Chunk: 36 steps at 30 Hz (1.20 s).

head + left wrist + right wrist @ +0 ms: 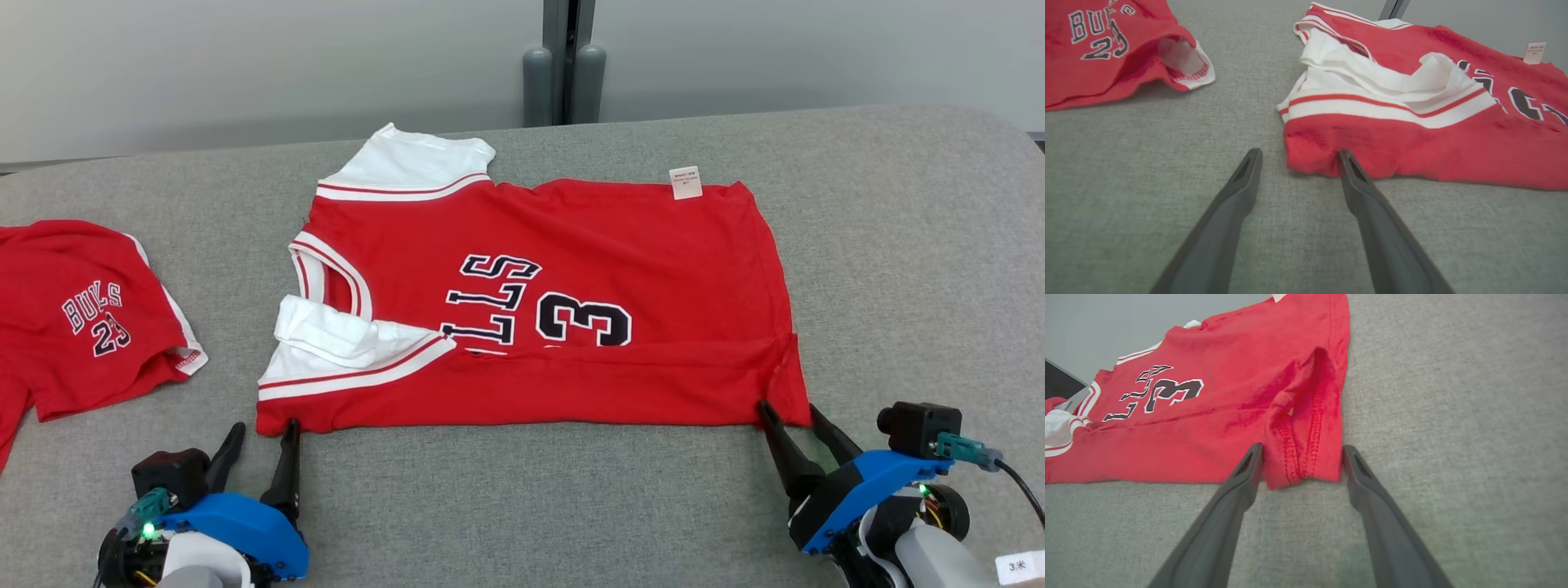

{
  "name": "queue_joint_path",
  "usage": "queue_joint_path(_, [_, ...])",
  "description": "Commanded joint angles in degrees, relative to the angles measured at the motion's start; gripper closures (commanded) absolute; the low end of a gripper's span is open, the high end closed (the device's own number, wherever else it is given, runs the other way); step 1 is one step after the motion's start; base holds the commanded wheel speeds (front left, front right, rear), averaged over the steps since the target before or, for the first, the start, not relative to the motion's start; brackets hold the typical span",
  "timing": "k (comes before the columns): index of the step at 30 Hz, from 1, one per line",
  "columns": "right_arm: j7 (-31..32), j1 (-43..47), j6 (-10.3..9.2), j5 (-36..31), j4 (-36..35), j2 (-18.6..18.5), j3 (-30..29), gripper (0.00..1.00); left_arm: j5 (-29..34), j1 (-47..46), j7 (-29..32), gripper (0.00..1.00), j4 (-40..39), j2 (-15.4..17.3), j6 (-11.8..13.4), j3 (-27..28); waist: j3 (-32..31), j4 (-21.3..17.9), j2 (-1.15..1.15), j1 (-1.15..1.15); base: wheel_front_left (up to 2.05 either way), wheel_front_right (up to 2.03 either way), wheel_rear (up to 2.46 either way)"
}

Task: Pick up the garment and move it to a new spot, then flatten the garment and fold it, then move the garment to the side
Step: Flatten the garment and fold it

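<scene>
the garment [620, 237] lies spread across the middle of the grey tabletop [898, 269]. it's a red jersey turned sideways, neck and white sleeves out at 9 o'clock, hem at 3 o'clock. its near long edge is doubled up over itself, and the fold covers the lower part of the dark lettering but not the number 3. a small white label [685, 182] sits on the far edge, around 1 o'clock.

down at 7 o'clock, the left tool [265, 426] has its fingers spread apart, nothing gripped. the inner fingertip [1349, 167] is right against the garment's near shoulder corner, the outer one over bare tabletop. over at 5 o'clock, the right tool [789, 408] is wide apart too, straddling the near hem corner. the stitched cloth sits loose between the two tips, not pinched.

further out at 9 o'clock, a second red piece [82, 318] printed with bulls 23 lies well apart from the garment. at 12 o'clock, beyond the tabletop, a grey post [563, 73] stands against the pale wall [245, 65].
</scene>
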Motion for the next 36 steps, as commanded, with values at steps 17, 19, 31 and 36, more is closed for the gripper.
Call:
queue_joint_path(17, [-2.46, -3.31, 0.01, 0.91, 4.55, 0.96, 1.74, 1.00, -6.31, -6.56, -0.26, 1.00, 3.77, -1.72, -0.40, -4.96, 0.24, 0.86, 0.00, 0.00, 0.00, 0.00, 0.00])
queue_joint_path(19, [-3.09, -2.53, 0.01, 1.62, 4.72, 0.69, 1.86, 1.00, -6.70, -5.68, -0.27, 1.00, 2.49, -1.61, -0.39, -4.87, -0.47, 1.08, 0.00, 0.00, 0.00, 0.00, 0.00])
queue_joint_path(31, [-4.92, 2.65, 0.01, 4.93, 2.68, -0.66, 2.19, 1.00, -5.12, 2.82, -0.28, 1.00, -5.89, -2.36, -0.40, -1.29, -5.47, 1.93, 0.00, 0.00, 0.00, 0.00, 0.00])
queue_joint_path(36, [-4.88, 6.65, 0.01, 5.40, 0.32, -1.28, 1.86, 1.00, -3.84, 9.36, -0.29, 1.00, -9.90, -3.13, 0.13, 0.72, -8.36, 2.19, 0.00, 0.00, 0.00, 0.00, 0.00])
